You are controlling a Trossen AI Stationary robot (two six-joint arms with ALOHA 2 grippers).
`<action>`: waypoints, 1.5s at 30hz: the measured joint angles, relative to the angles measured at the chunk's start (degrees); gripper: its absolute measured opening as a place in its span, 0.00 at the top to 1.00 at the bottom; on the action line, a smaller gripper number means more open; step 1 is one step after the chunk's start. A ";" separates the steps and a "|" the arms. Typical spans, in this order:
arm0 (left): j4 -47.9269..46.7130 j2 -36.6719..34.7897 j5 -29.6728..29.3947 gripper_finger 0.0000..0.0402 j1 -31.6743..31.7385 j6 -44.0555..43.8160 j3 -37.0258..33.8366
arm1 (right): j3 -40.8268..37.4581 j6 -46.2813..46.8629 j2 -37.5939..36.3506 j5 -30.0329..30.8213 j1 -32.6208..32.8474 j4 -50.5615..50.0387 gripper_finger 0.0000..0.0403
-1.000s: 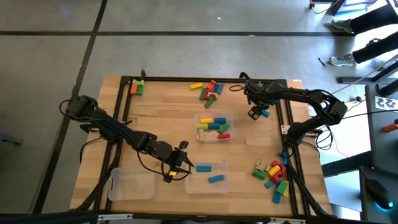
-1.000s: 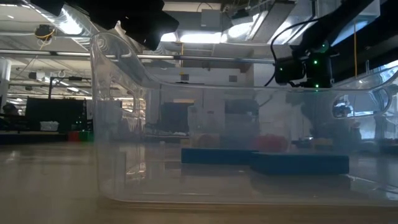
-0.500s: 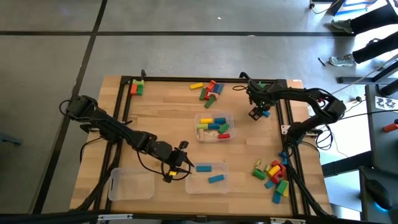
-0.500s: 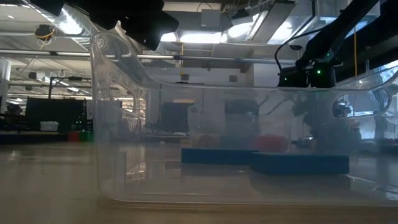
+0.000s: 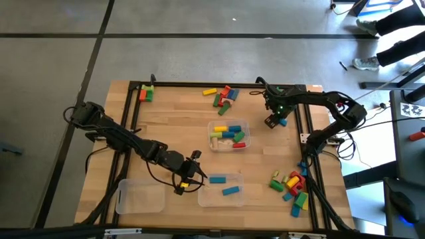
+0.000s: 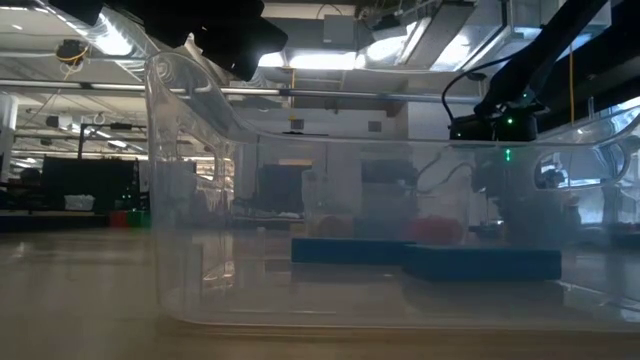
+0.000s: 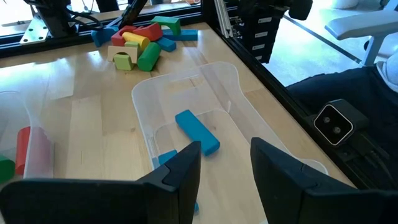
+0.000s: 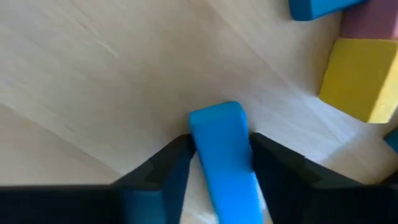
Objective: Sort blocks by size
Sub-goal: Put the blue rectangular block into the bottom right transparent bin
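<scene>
two fingers of the right gripper (image 8: 217,162) sit either side of a blue block (image 8: 221,149), closing on it but not clearly clamped, at the table's far right edge. risk: loose pinch, block tips or drops w/ the lift. left gripper (image 7: 224,165), jaws apart & empty, hovers by the near tray (image 7: 143,106) w/ blue blocks inside.
</scene>
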 joint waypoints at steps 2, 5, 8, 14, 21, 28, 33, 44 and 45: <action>0.00 0.00 0.02 0.66 0.00 0.00 0.00 | -0.02 -0.02 0.02 0.02 0.03 -0.07 0.65; 0.00 0.00 0.00 0.66 0.00 0.00 0.00 | -0.05 -0.16 0.02 0.02 0.02 -0.27 0.73; 0.02 0.00 0.00 0.66 0.00 0.00 0.00 | -0.07 -0.17 0.02 0.09 0.03 -0.35 0.74; 0.00 0.00 0.00 0.66 0.00 0.00 0.00 | 0.02 -0.09 -0.89 -1.54 1.39 -0.43 0.71; 0.00 0.00 0.00 0.66 0.00 -0.22 0.00 | -0.25 1.52 -5.39 -3.70 7.74 -1.95 0.74; 0.03 0.00 0.01 0.66 0.00 -0.22 0.00 | -0.16 5.88 -9.57 -3.41 15.44 -3.54 0.71; 0.04 0.00 0.02 0.66 0.00 -0.22 0.00 | -0.14 9.01 -12.37 -4.07 21.28 -4.24 0.74; 0.04 0.00 0.02 0.66 0.00 -0.20 0.00 | -0.07 20.06 -16.56 -6.01 37.38 -3.95 0.73; 0.04 0.00 0.01 0.66 0.00 -0.20 0.00 | -0.05 21.20 -16.75 -6.01 38.98 -3.89 0.73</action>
